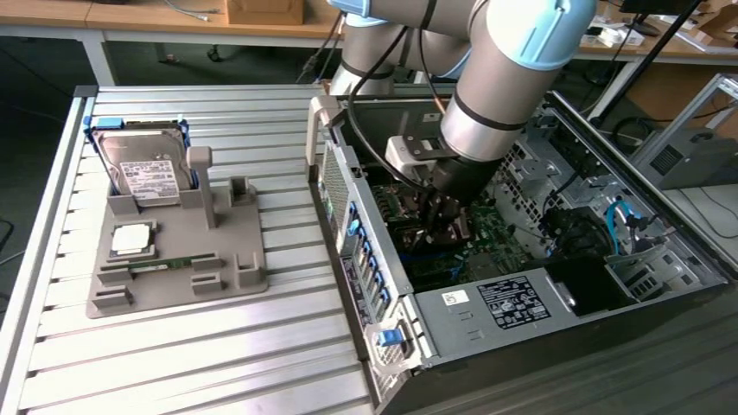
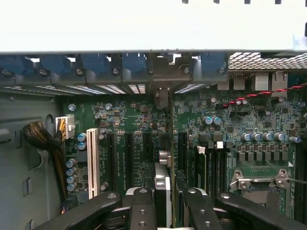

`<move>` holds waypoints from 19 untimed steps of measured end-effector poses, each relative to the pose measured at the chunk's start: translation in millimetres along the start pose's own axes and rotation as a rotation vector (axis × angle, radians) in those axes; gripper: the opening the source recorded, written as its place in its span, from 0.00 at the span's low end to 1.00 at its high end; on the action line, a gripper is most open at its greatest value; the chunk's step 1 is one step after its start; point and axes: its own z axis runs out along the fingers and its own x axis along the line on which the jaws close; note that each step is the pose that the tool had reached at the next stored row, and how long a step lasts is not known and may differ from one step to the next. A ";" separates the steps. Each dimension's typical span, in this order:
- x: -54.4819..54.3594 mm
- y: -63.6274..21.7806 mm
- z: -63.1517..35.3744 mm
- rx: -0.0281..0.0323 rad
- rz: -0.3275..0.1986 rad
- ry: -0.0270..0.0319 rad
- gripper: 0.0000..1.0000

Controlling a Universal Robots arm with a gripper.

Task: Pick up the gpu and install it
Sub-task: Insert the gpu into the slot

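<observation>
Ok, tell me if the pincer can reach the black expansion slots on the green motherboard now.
Probably yes: the pincer, clamped on the thin dark gpu card, hangs right over the black slots with nothing between.

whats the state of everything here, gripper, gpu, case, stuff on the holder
gripper: shut on the gpu, inside the computer case
gpu: held on edge over the motherboard slots; whether seated, cannot tell
computer case: on its side, open
hard drive: upright in the holder
memory stick: lying in the holder
</observation>
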 end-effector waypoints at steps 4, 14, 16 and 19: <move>-0.7 0.0 0.2 -0.0001 0.000 0.0002 0.27; -1.0 0.0 4.2 -0.0001 0.000 0.0002 0.27; -1.1 0.0 4.7 -0.0001 0.000 0.0003 0.27; -1.1 0.0 5.5 -0.0001 0.000 0.0002 0.27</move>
